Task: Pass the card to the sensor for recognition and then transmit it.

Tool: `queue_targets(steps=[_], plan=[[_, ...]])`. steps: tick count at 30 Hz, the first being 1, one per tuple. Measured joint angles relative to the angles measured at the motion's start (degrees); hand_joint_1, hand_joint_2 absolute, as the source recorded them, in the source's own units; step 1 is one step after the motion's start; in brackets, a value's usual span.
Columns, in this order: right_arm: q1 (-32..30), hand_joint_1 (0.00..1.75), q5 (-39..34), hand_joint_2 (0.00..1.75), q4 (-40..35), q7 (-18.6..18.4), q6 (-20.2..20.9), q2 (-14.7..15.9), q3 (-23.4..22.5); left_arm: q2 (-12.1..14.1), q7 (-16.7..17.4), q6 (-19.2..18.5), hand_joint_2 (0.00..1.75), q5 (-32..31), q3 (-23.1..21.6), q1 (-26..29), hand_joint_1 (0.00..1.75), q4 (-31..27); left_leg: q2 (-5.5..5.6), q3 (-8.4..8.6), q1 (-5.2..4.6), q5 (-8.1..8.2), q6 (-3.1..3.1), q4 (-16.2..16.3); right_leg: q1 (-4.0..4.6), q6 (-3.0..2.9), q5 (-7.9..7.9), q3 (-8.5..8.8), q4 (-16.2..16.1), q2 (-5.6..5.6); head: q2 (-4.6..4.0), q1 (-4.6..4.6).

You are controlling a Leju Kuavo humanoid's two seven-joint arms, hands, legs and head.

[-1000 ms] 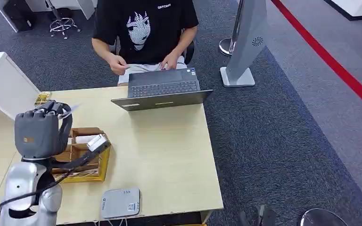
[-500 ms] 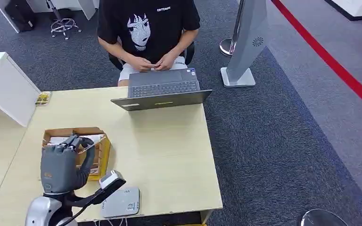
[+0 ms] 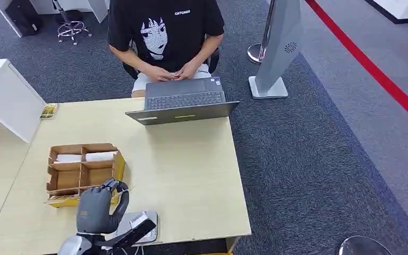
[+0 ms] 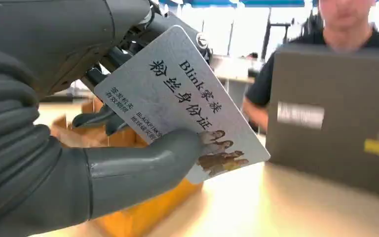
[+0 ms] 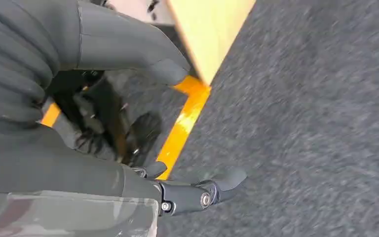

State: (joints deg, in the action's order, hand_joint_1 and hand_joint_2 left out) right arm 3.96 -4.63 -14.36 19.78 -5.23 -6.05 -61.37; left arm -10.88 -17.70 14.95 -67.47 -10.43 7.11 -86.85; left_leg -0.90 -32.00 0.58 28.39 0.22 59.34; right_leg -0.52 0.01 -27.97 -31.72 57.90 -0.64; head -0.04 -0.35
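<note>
The left hand pinches a silver-grey plastic card printed with black characters and a small group photo, the thick grey thumb pressed on the card's face and the darker fingers behind it; this grip is plain from the left wrist view, while the head view gives the same left hand from behind as a grey fist low over the table's near edge, with only the card's thin edge showing to the right of the fingertips. In the head view the hand hangs just above a flat light-grey rectangular sensor box that lies at about six o'clock on the pale wooden table, partly covered by the wrist. At ten o'clock from the hand sits an open brown cardboard box with dividers, two white packets in its far compartments; the wrist view gives it as a blurred orange-brown shape behind the card. At twelve o'clock on the table's far edge stands an open dark grey laptop, and behind it sits a person in a black printed T-shirt, hands together at the lap. The right hand hangs beside the table's corner over grey carpet, its fingers apart and holding nothing.
</note>
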Motion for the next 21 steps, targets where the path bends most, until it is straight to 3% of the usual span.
queue_targets(steps=[12,21], plan=[[0.0,0.00,6.6,1.75,1.0,-9.1,-7.2,-0.9,2.2,-1.1,0.5,0.0,1.75,-1.4,-0.2,-0.7,1.75,8.8,0.00,0.01,0.00,-0.02,0.03,0.0,0.00,-0.01,0.01,-0.01,0.0,0.00,0.00,0.00],[-0.1,0.00,7.4,1.75,1.3,-10.0,-8.3,-1.4,3.3,-1.1,0.6,0.0,1.75,-1.8,-0.5,-1.1,1.75,11.2,0.00,0.01,0.00,-0.03,0.03,0.0,0.00,-0.01,0.02,0.00,0.0,0.00,0.00,-0.02]])
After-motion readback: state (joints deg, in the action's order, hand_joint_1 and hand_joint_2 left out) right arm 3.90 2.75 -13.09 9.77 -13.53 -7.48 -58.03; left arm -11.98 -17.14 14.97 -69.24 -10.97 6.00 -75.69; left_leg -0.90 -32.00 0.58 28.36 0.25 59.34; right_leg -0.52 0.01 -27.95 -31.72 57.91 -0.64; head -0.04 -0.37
